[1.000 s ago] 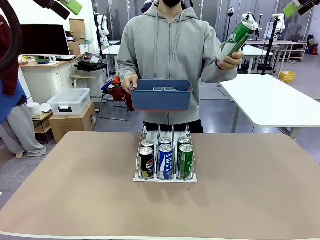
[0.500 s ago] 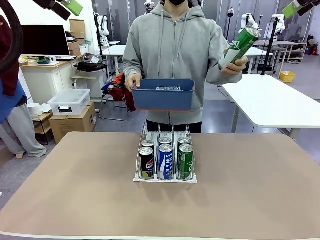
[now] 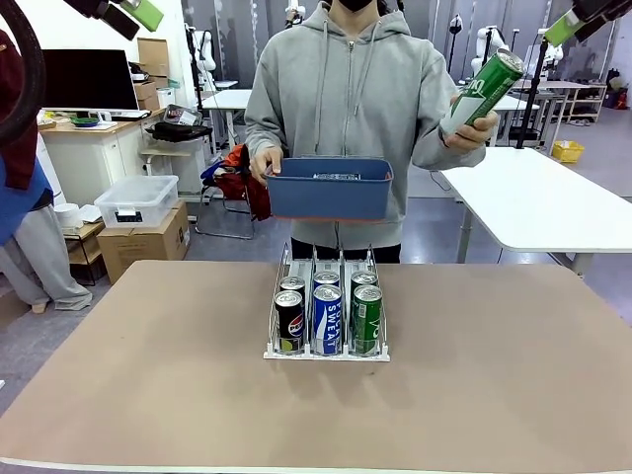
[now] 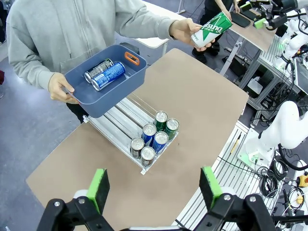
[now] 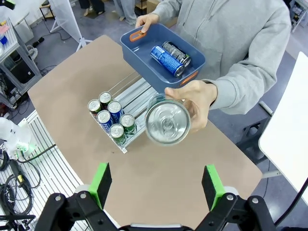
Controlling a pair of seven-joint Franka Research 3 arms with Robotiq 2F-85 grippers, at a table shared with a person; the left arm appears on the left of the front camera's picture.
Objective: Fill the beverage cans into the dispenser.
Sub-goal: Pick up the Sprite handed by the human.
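Observation:
The dispenser [image 3: 326, 355] stands mid-table with several beverage cans in its lanes: black [image 3: 288, 321], blue [image 3: 327, 318] and green [image 3: 366, 318] at the front lip, more behind. Across the table a person holds a green can [image 3: 482, 91] raised in one hand and a blue bin [image 3: 329, 193] in the other. Two cans [image 4: 103, 73] lie in the bin [image 4: 120, 92]. High above, my left gripper [image 3: 123, 12] [image 4: 155, 187] and right gripper [image 3: 583, 15] [image 5: 156, 185] stand open and hold nothing. The raised can's silver top [image 5: 167, 121] faces the right wrist camera, above the dispenser [image 5: 132, 89].
The brown table [image 3: 148, 375] spreads wide on both sides of the dispenser. Behind the person stand a white table [image 3: 538, 202], a clear storage box [image 3: 135, 200] and a cardboard box [image 3: 143, 242] on the floor.
The person has shifted slightly right and still holds the green can raised; the blue bin moved along. Both grippers stay open and high.

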